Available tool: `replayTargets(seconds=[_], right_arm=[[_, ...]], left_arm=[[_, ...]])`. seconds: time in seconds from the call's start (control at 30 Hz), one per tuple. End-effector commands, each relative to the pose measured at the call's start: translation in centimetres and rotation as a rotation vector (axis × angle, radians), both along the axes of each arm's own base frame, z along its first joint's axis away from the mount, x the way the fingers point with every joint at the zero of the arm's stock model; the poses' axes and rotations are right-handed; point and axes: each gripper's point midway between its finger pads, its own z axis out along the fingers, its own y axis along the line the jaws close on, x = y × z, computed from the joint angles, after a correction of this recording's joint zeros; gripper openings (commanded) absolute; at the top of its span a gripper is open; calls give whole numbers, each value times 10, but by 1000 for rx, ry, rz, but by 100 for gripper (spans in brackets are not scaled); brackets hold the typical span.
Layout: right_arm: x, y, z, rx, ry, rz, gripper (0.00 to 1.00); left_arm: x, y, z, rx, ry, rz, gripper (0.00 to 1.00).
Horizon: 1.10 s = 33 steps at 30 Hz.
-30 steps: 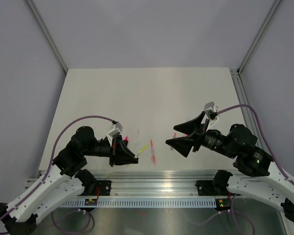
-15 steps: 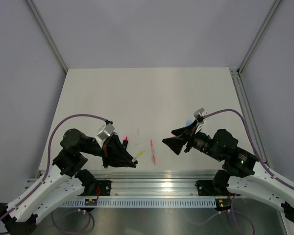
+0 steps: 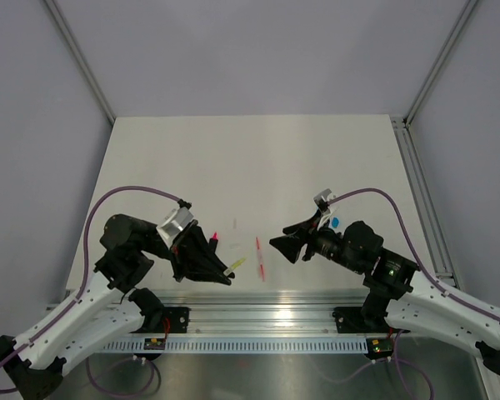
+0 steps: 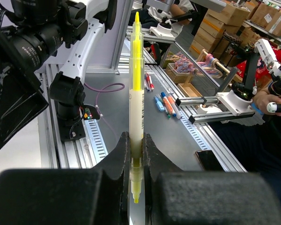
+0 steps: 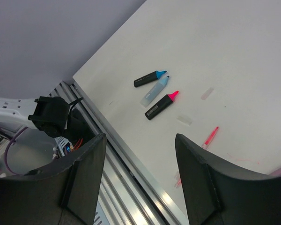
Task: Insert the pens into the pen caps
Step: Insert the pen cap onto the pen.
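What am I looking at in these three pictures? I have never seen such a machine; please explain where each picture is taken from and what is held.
You see two black and white robot arms bolted at the near edge of a white table. One picture comes from a camera above; the other two come from a camera on each wrist. The left gripper is shut on a thin yellow pen. The right gripper is open and holds nothing. Its camera shows, lying on the table, a short black marker with a blue tip, a short pale-blue marker, a short black marker with a pink tip and a thin pink pen.
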Motion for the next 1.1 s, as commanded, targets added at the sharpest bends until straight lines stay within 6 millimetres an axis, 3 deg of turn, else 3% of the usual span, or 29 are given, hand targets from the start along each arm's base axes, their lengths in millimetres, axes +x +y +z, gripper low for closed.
replayTargets(seconds=[0.0,0.4,0.67,0.77,0.93,1.07], right_arm=[[1,14,10,55,-9,26,66],[7,43,-15,6,81,71,58],[16,52,-25,-29,107,54,56],[18,54,-31,-47,119,50,56],[22,55,-41,-89,138,31,53],[32,58,-55,-136,161,-5,52]], left_arm=[[-4,2,16,-51,-68,-11,0],[6,1,-1,-57,-31,110,0],[14,-1,-8,-33,-28,155,0],[26,-4,-13,-7,-17,232,0],[71,-4,-23,54,22,510,0],[101,11,-30,107,36,737,0]])
